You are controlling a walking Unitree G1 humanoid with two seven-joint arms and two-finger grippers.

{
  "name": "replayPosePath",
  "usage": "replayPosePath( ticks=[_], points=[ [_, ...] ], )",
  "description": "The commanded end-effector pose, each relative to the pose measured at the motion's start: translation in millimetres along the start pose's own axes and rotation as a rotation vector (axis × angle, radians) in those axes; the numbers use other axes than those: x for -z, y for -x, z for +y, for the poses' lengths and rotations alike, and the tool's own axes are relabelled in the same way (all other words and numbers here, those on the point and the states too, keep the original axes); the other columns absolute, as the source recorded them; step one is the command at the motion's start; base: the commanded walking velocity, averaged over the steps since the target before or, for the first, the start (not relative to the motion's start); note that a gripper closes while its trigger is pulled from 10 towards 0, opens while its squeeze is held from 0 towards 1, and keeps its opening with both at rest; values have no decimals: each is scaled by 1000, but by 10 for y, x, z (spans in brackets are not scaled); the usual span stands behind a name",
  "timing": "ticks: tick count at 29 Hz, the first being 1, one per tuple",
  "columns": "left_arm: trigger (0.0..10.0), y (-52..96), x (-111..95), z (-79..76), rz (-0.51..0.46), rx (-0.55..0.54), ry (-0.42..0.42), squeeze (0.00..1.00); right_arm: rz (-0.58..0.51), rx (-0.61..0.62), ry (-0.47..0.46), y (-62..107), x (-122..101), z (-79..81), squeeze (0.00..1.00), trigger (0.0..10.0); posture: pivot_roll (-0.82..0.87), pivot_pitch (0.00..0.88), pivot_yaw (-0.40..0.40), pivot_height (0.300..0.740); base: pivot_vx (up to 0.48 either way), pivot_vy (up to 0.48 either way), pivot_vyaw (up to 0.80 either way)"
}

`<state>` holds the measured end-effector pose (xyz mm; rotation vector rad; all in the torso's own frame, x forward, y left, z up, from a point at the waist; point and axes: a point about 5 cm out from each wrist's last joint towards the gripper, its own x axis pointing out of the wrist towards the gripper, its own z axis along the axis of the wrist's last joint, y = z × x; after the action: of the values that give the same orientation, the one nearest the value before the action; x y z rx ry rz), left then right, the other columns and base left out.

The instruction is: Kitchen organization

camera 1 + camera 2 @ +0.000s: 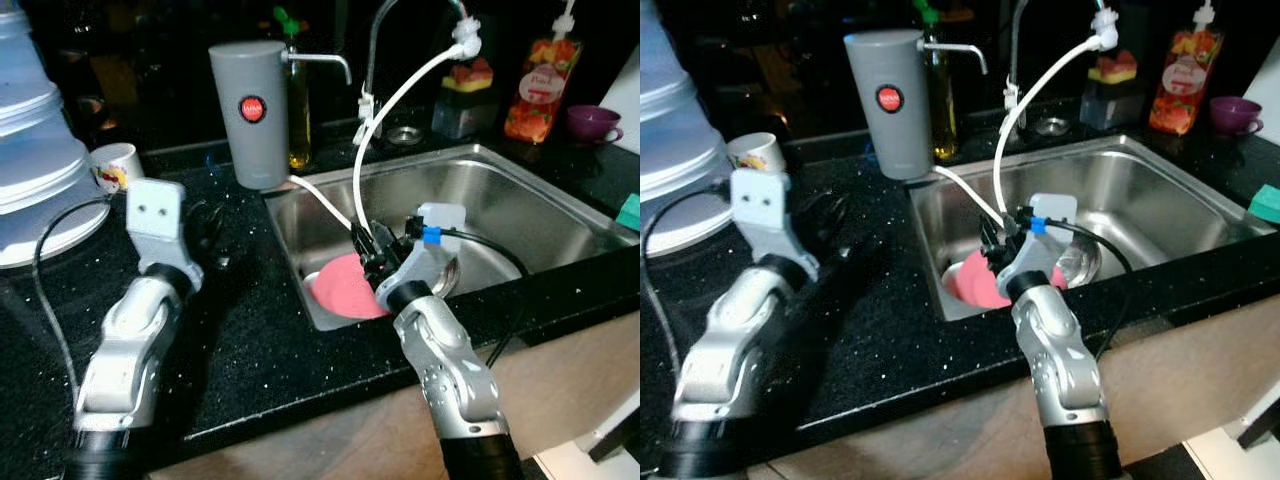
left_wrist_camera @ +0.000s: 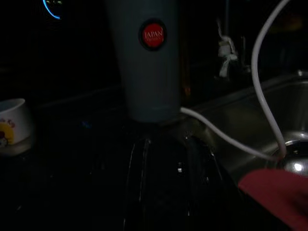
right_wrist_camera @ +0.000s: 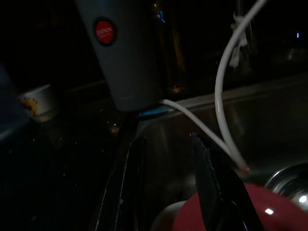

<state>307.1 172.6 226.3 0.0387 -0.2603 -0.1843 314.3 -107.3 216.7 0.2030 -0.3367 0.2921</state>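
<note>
Now, from the left eye, the right gripper (image 1: 368, 250) is held about level above the sink (image 1: 520, 215), its fingers just over the far edge of a pink plate (image 1: 343, 288) lying at the sink's near left corner. The left gripper (image 1: 207, 235) moves over the black counter (image 1: 250, 330), near a grey canister (image 1: 250, 112). A white hose (image 1: 385, 120) loops down from the tap into the sink.

From the right eye, a small cup (image 1: 752, 150) stands far left on the counter, a purple cup (image 1: 1232, 113) far right.

By the left wrist, its fingers (image 2: 137, 178) stand apart, empty, pointing at the canister.

By the right wrist, the fingers (image 3: 211, 187) are spread and hold nothing; one crosses the plate's rim, though contact cannot be told.
</note>
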Motion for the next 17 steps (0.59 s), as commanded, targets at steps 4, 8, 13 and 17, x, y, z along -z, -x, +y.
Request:
replayPosePath(
  ticks=[4,8,13,17],
  points=[
    [10000,90,9,70,49,-40,-4,0,19,-65,54,2,-4,106,0,10000,13,69,78,740,0,0,0],
    [10000,137,13,99,57,-70,-16,0,29,-83,76,-7,3,105,0,10000,26,82,6,740,0,0,0],
    [10000,189,1,72,63,-90,-11,0,40,-99,84,-39,16,95,0,10000,30,84,-17,740,0,0,0],
    [10000,183,-13,-8,59,-78,5,0,42,-109,73,-82,7,89,0,10000,25,81,-17,740,0,0,0]
  ],
)
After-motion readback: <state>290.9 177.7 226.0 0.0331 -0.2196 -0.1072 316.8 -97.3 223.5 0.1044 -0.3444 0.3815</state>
